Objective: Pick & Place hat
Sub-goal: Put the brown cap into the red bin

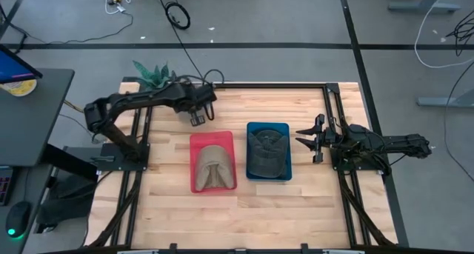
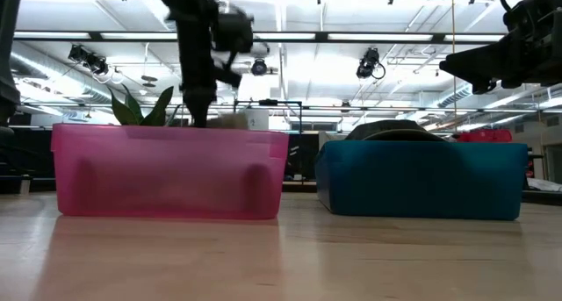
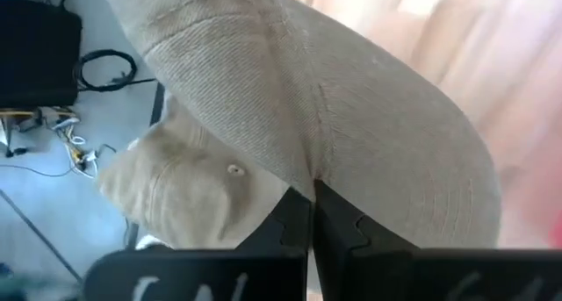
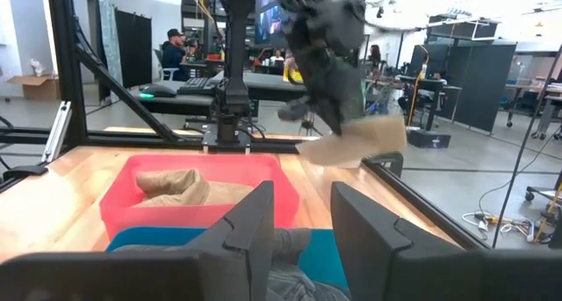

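Above the far rim of the pink bin (image 1: 212, 139), toward the tabletop's far edge, a tan hat (image 3: 351, 117) hangs from the left end effector (image 1: 198, 115). The left wrist view shows the two fingers clenched on a fold of its fabric, with the rest of the cloth draping over them. From the right wrist view the hat (image 4: 356, 141) sticks out flat below the fingers, clear of the bin wall. A second tan hat (image 1: 213, 167) lies inside the pink bin. Just beside it, toward the right edge, the blue bin (image 1: 268, 172) holds a dark hat (image 1: 268, 149).

I read this as the carry step, with the hat lifted and not yet set down. The task sentence does not tell me where it belongs, so I would confirm the target before moving.

The grip is a pinch on soft cloth, not a hold around the crown, so I would travel slowly and level to stop the hat swinging or slipping out. I would keep it above both rims while crossing, lower it well inside the walls, and let go only when the fabric rests on something.

The right end effector (image 1: 309, 139) waits near the right edge, just beside the blue bin, with its fingers spread and empty. I would steer clear of it.
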`<state>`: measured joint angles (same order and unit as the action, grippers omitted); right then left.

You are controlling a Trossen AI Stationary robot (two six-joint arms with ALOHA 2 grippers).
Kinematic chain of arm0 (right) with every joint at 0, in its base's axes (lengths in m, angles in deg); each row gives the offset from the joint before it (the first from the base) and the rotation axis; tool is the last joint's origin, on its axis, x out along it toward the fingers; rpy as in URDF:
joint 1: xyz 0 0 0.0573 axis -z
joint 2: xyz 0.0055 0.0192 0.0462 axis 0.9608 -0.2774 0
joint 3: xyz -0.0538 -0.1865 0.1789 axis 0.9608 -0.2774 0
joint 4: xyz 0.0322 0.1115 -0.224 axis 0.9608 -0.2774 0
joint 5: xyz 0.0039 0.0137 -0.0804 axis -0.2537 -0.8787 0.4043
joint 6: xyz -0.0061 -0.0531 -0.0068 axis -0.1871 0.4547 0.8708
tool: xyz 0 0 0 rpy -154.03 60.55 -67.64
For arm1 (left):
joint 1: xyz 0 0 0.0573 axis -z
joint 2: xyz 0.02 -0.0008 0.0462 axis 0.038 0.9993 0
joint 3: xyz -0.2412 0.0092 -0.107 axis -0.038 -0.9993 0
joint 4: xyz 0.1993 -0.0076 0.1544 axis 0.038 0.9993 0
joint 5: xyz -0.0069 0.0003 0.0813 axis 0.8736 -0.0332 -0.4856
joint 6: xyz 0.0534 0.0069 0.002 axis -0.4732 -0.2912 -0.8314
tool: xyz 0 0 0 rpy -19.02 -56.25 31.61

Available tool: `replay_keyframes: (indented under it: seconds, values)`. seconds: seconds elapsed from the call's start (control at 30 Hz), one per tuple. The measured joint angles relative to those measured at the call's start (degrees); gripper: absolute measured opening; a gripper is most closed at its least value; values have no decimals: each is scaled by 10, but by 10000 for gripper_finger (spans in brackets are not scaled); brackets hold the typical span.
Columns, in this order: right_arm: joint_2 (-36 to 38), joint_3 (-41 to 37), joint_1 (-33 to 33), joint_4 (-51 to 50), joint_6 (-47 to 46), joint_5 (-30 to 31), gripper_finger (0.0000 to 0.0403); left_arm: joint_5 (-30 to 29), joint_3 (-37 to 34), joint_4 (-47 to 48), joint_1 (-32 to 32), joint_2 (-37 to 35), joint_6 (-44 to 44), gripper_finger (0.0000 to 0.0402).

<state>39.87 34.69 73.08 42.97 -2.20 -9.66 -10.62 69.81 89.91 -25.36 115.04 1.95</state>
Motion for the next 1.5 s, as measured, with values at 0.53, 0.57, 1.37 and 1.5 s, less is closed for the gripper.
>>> replay_keyframes:
  seconds: [0.53, 0.57, 1.37, 1.5]
  values:
    - [0, 0, 0, 0, 0, 0, 118, 40, 97, 84, 276, -49, 310, 3]
    - [0, 0, 0, 0, 0, 0, 118, 38, 97, 86, 293, -49, 329, 3]
    - [0, 0, 0, 0, 0, 0, 118, 62, 97, 69, 429, 49, 514, 3]
    - [0, 0, 0, 0, 0, 0, 118, 72, 97, 68, 423, 67, 542, 3]
